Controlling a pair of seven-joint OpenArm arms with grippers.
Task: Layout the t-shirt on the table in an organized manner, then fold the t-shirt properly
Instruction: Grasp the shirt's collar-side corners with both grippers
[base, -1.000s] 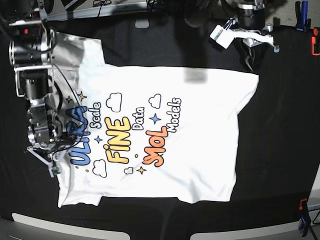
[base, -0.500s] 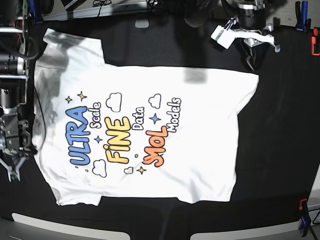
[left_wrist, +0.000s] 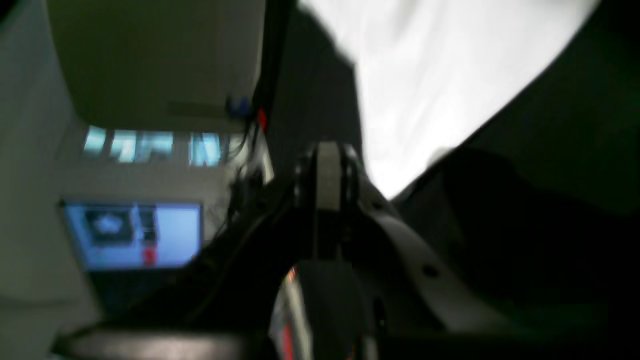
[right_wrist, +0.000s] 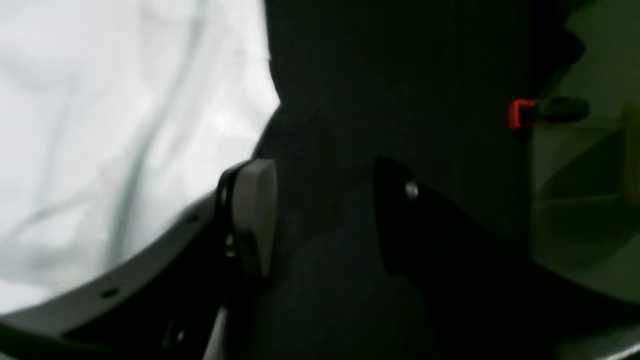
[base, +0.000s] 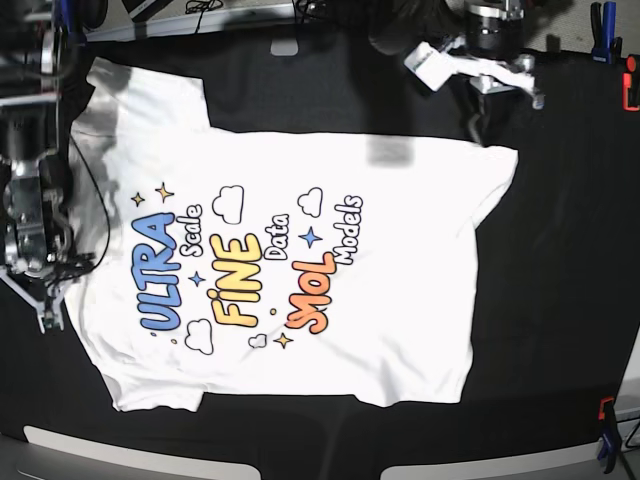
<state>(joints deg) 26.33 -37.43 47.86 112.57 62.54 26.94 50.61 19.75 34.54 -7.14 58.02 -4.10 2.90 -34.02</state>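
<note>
Since the earlier frame the right gripper (base: 45, 310) has shifted back toward the white printed cotton t-shirt (base: 300, 250), which lies print-up, long axis across the black cloth table (base: 570, 250); fingers apart, empty, just beside its collar end; left gripper (base: 478, 112), fingers together, hovers near the hem corner

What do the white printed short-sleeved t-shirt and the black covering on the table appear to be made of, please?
The white printed short-sleeved t-shirt looks like soft matte knit fabric, probably cotton: it lies limp with gentle creases, its coloured lettering flat like printed ink. The black covering on the table looks like matte woven cloth, judging by faint wrinkles and clips at its edge.
</note>
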